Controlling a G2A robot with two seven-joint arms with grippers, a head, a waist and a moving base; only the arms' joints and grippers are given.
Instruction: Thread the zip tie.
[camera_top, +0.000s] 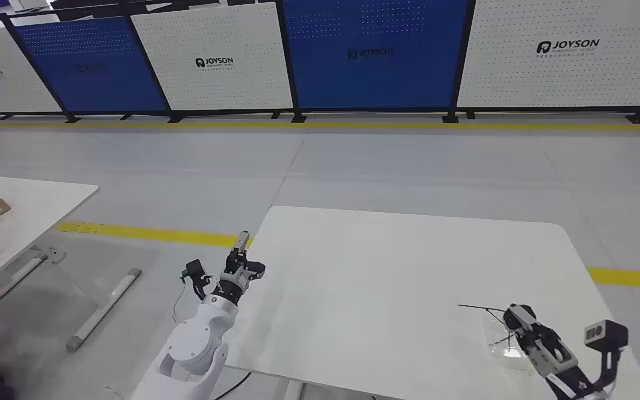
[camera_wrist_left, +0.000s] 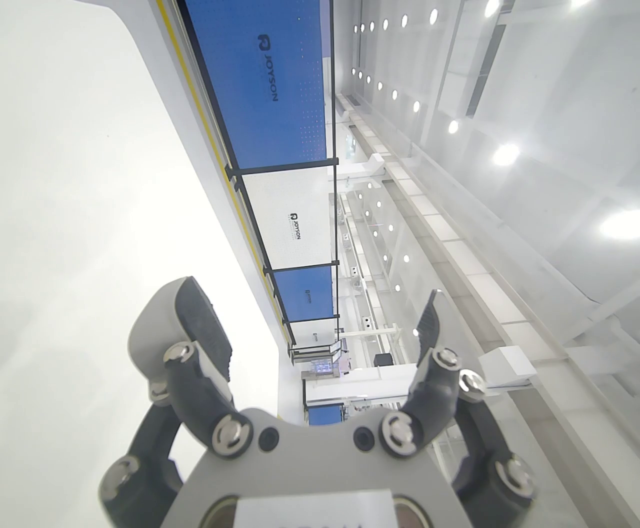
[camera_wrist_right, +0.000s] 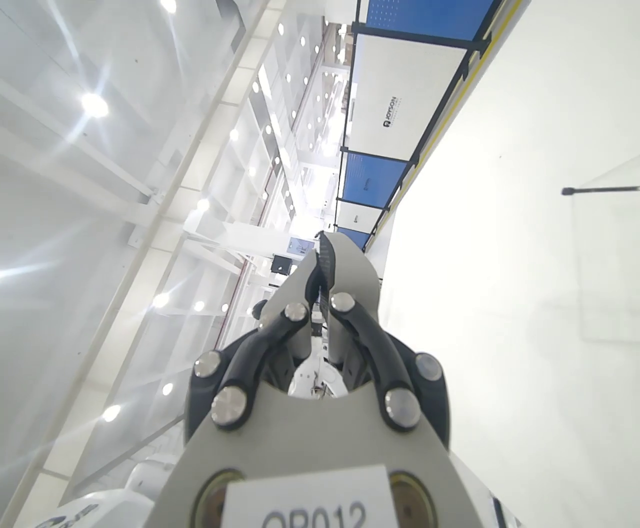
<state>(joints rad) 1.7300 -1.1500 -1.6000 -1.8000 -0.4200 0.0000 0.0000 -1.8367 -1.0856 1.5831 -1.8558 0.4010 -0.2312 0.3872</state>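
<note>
A thin black zip tie (camera_top: 482, 309) sticks out from my right gripper's fingertips, held well above the white table (camera_top: 400, 290) and a clear shallow tray (camera_top: 497, 352). In the right wrist view another zip tie (camera_wrist_right: 602, 189) shows its small head on the table, off to the side of the fingers. My right gripper (camera_top: 516, 318) hovers just beside the tray, its fingers shut (camera_wrist_right: 322, 252) on the zip tie. My left gripper (camera_top: 239, 243) stands at the table's left edge, far from the tie, open (camera_wrist_left: 315, 310) and empty.
More dark strands (camera_top: 507, 340) lie in the clear tray (camera_wrist_right: 607, 260). The table's middle is bare white surface. Another white table (camera_top: 35, 205) stands far left across the floor. Blue and white partition panels (camera_top: 375, 55) line the back.
</note>
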